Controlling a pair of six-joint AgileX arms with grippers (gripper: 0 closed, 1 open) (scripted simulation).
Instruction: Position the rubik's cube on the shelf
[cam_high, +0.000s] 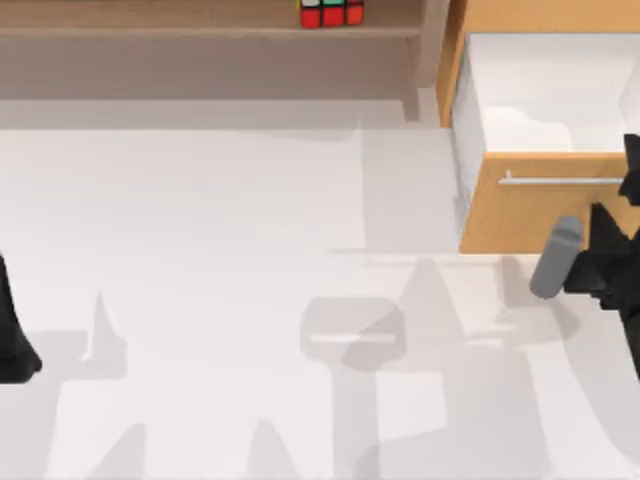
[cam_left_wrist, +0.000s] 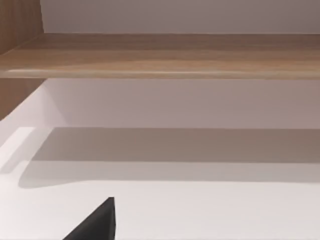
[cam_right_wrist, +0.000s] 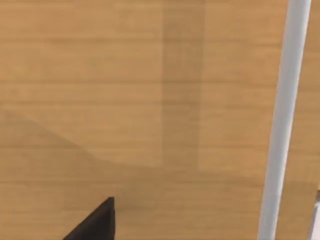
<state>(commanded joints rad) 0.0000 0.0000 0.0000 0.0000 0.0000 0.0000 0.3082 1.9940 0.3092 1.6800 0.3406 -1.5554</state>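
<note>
Rubik's cube sits on the shelf, upper centre of the top view, cut off by the frame's top edge, red and green stickers facing the camera, nothing touching it. Largest to smallest: white table takes most of that frame; the shelf board runs along the top from the left edge to its upright post; just right of the post is the orange-wood drawer, pulled open with a white interior, silver handle across its front panel. My right arm is at the right edge, mid-height, in front of the drawer, wrist pointed at the front panel; its wrist view has the wood grain close up with the handle as a pale bar down the right side, and one dark fingertip at the lower left. Can't tell whether that gripper is apart or together. My left arm is parked at the left edge, lower half of the top view; its wrist view looks at the shelf board across bare table, one dark fingertip at the lower left. Can't tell its finger state either.
</note>
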